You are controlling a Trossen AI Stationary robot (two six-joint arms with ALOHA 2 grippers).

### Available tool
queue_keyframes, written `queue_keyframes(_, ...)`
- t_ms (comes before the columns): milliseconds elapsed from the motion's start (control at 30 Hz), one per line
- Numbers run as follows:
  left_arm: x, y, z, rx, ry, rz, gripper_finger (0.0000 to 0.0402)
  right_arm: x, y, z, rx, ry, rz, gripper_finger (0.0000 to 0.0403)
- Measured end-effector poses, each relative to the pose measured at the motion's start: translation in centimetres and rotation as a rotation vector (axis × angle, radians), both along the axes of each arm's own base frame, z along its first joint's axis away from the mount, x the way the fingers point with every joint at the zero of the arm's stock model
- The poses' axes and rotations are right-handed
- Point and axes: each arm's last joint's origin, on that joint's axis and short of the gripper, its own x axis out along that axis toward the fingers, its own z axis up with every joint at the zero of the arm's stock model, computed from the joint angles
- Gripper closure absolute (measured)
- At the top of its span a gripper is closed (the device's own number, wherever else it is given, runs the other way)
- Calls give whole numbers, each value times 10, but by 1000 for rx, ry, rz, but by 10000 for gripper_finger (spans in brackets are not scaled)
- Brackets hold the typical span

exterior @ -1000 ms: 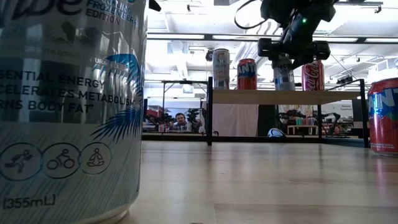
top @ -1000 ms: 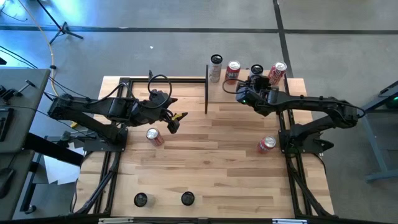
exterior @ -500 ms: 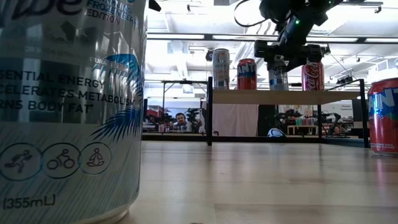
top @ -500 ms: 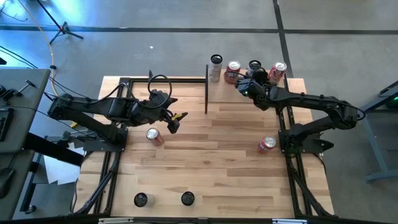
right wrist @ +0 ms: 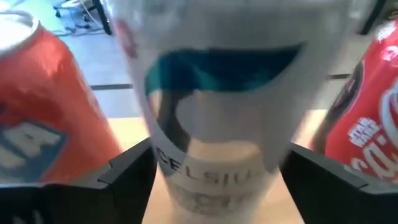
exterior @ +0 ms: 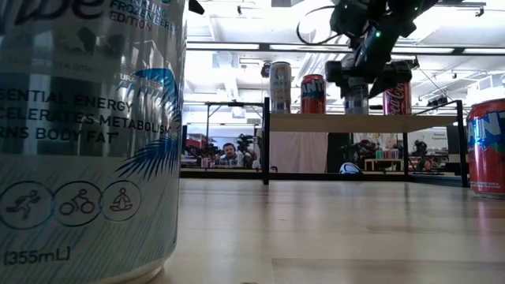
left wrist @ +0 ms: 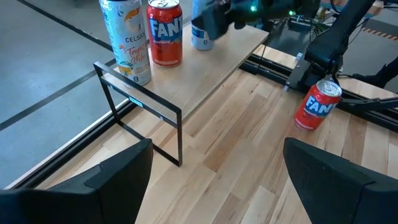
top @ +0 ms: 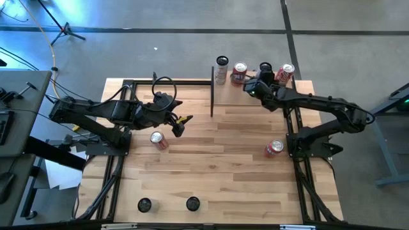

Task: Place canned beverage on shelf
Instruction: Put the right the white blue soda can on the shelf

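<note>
right tool (top: 262, 76) at shelf (top: 255, 94) back, fingers apart flanking Celsius can (right wrist: 224, 106) standing between Fanta (right wrist: 43, 118) and Coke (right wrist: 367, 118), likely just released | left tool (top: 182, 121) spread, empty, waiting mid-worktop (top: 217, 166) | pale plank worktop, spare cans about; open lab beyond
</note>
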Motion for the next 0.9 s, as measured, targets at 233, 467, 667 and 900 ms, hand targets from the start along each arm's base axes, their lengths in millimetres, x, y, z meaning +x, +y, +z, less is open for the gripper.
queue_keyframes(233, 0, 0, 0, 0, 0, 0, 64, -3, -7, 2, 20, -36, -6, 107)
queue_keyframes(467, 0, 0, 0, 0, 0, 0, 64, -3, -7, 2, 22, -38, -2, 132)
queue_keyframes(667, 0, 0, 0, 0, 0, 1, 64, -2, -6, 3, 28, -26, 15, 132)
queue_keyframes(900, 0, 0, 0, 0, 0, 0, 64, -2, -6, 3, 36, -11, 32, 127)
